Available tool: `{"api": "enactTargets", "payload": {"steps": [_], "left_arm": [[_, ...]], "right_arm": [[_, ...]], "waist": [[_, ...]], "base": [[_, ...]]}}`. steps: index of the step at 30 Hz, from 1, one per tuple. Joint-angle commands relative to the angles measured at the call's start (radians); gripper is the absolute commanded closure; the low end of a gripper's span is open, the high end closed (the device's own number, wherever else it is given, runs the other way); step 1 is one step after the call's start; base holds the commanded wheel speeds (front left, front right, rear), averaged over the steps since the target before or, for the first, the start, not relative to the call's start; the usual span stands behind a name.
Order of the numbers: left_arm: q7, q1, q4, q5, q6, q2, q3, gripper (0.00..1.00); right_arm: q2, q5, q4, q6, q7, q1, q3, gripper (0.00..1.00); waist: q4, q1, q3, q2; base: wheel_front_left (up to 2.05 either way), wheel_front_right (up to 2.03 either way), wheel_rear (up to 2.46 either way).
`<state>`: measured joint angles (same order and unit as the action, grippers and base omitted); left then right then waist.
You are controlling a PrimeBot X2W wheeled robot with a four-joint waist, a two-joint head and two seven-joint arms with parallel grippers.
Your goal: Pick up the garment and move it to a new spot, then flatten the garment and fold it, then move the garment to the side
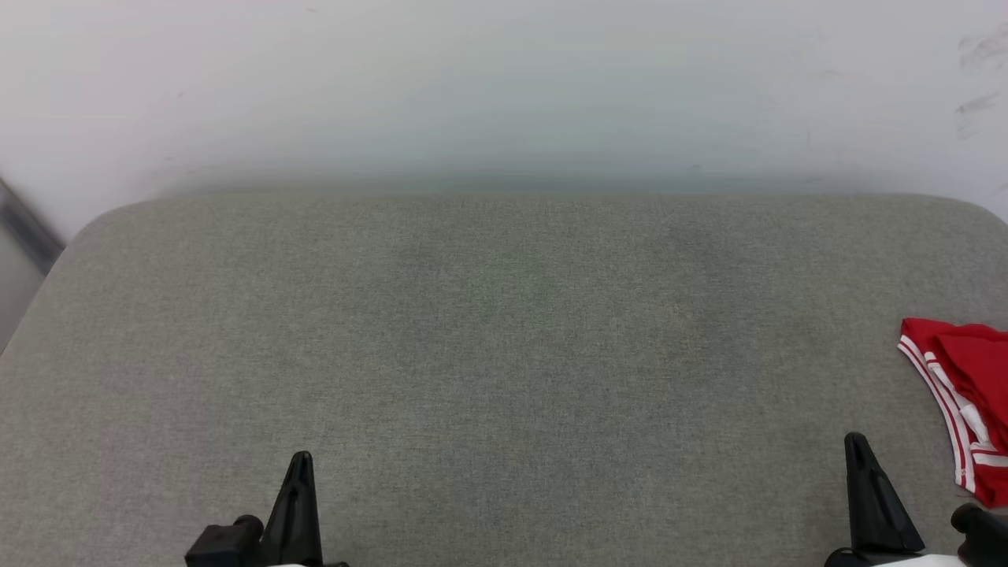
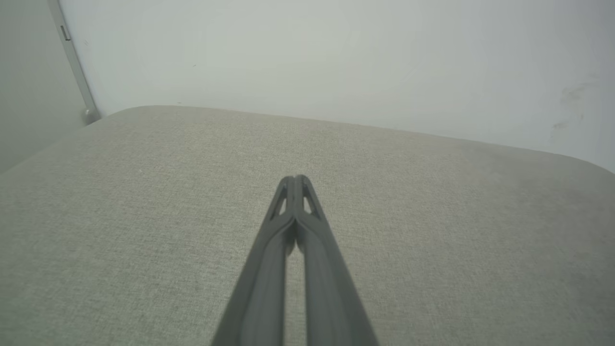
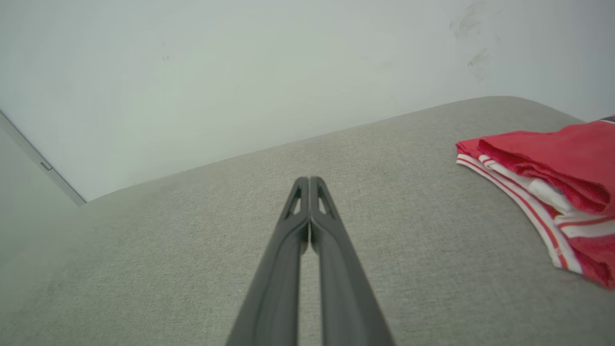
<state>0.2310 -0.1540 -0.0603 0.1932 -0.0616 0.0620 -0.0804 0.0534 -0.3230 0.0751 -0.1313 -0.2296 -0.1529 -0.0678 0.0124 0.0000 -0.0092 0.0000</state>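
Observation:
The garment (image 1: 965, 394), red with red-and-white striped trim, lies folded at the far right edge of the grey cushioned surface (image 1: 504, 339), partly cut off by the frame. The right wrist view shows the garment (image 3: 547, 192) as stacked layers to the right of my fingers. My right gripper (image 1: 860, 445) is shut and holds nothing, a short way left of the garment; in the right wrist view the right gripper (image 3: 309, 180) has its tips pressed together. My left gripper (image 1: 302, 461) sits at the lower left, far from the garment. In its own wrist view the left gripper (image 2: 294, 179) is shut on nothing.
A pale wall (image 1: 504, 87) rises right behind the grey surface, with dark scuff marks (image 1: 976, 79) at the upper right. A grey vertical strip (image 2: 72, 62) runs down the wall by the surface's left corner. The surface's back corners are rounded.

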Motion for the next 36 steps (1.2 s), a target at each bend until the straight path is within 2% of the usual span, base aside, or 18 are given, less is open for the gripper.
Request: {"api": "enactTargets", "payload": {"steps": [1,18,36], "left_arm": [[-0.007,0.031,0.008,0.053,0.006,0.008,0.007,1.00],[-0.067,0.089,-0.044,0.383,0.051,0.019,0.029,1.00],[-0.124,0.136,-0.077,0.665,0.089,0.025,0.054,1.00]], "right_arm": [[0.008,-0.049,-0.007,0.000,0.008,0.030,0.002,1.00],[0.019,-0.347,0.033,0.000,0.071,0.085,0.008,1.00],[0.025,-0.602,0.066,0.000,0.130,0.131,0.008,1.00]], "waist": [[0.000,0.0000,0.000,0.0000],[-0.002,0.0000,0.002,0.0000],[-0.004,0.0000,0.004,0.0000]], "base": [[0.00,0.00,0.00],[0.00,0.00,0.00],[0.00,0.00,0.00]]}}
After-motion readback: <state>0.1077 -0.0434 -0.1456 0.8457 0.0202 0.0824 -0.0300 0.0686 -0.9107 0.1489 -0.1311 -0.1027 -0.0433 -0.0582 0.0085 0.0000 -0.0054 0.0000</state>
